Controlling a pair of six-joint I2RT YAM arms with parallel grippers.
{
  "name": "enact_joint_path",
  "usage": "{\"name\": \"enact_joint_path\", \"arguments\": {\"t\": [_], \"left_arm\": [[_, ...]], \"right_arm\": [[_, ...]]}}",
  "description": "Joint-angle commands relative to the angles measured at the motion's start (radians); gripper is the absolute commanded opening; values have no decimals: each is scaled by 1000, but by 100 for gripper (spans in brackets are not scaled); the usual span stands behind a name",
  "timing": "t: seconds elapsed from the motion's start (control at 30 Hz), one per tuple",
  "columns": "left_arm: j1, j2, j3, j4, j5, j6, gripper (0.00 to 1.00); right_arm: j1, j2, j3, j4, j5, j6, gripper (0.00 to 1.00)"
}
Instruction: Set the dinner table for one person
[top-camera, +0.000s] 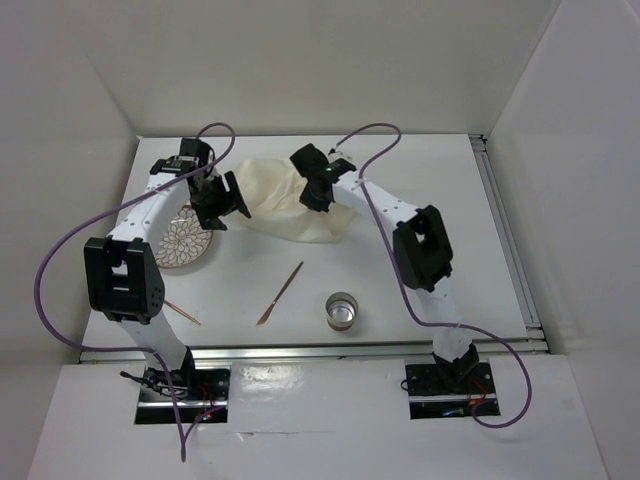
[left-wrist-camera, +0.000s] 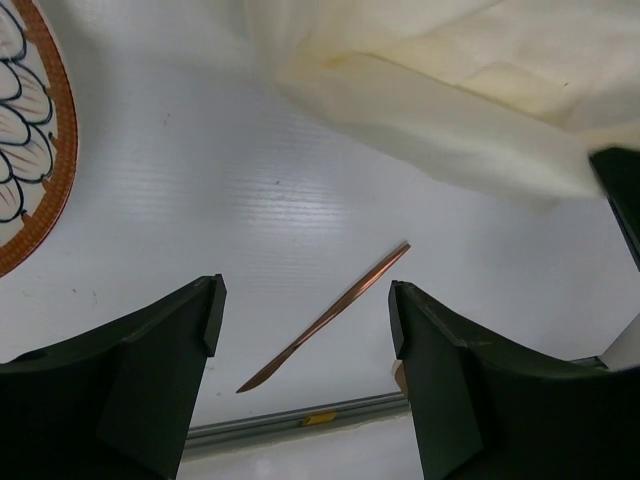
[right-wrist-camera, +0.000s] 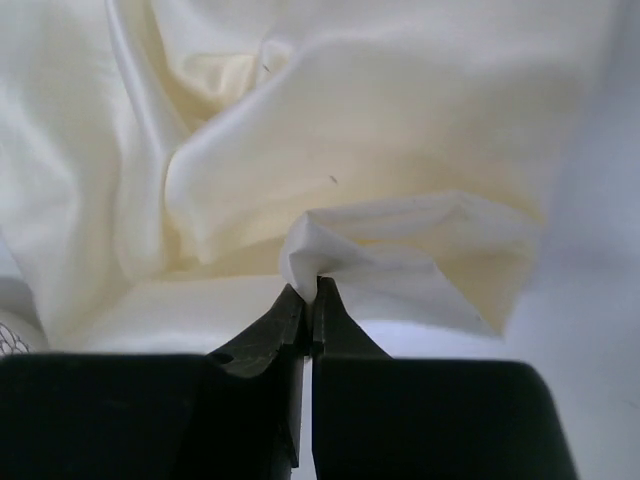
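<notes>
Task surface: dinner table (top-camera: 450, 200), a large plain white matte tabletop, lying under both arms and carrying every item; white panels on three sides.
Right pincer: right gripper (right-wrist-camera: 308, 300) pinched tight on a raised fold of the crumpled cream fabric placemat (right-wrist-camera: 400, 120), toward the far middle of the tabletop.
Left pincer: left gripper (left-wrist-camera: 305, 305) spread wide, holding nothing, hovering over bare tabletop just beside the placemat's left edge.
Hidden: from above, placemat's middle covered by the right wrist, its left edge by the left wrist.
Cut off: round patterned plate with orange-brown rim (top-camera: 185, 245), partly under the left forearm from above; only an arc of it at the left border of the left wrist view.
Hard to make out: thin copper-coloured stick (top-camera: 183, 313), one end at the left elbow block, kind of utensil unclear; inside of the small round shiny cup (top-camera: 342, 311) unreadable.
In the clear: slim copper-coloured knife (left-wrist-camera: 325, 318), flat and diagonal, apart from the placemat, between plate and cup.
Edges: metal rail (top-camera: 330, 350) along the near side, another along the right side.
Open room: widest bare stretch right of the right arm, up to the rail.
</notes>
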Motion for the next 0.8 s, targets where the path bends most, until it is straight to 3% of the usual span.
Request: {"name": "enact_joint_path", "arguments": {"t": [0.0,0.13,0.3,0.4,0.6,0.77], "left_arm": [[-3,5,79,-9,22,13,83],[-3,17,102,-9,46,22,83],[-23,37,102,-9,73,22,83],[-48,48,82,0,73,2,83],[-117,24,-29,9,74,-44,83],[-117,-22,-212,155,187,-171,77]], "right_arm": [[-35,-284,-162,45,115,-73,0],[-93,-570,-600,173,116,-148,0],[-132,-909,-963,225,106,-168,0],[-188,-1029,-1131,254,42,-157,0],[-276,-1041,-1216,257,-19,-139,0],[-310,-1012,-1226,295,-73,-159,0]]}}
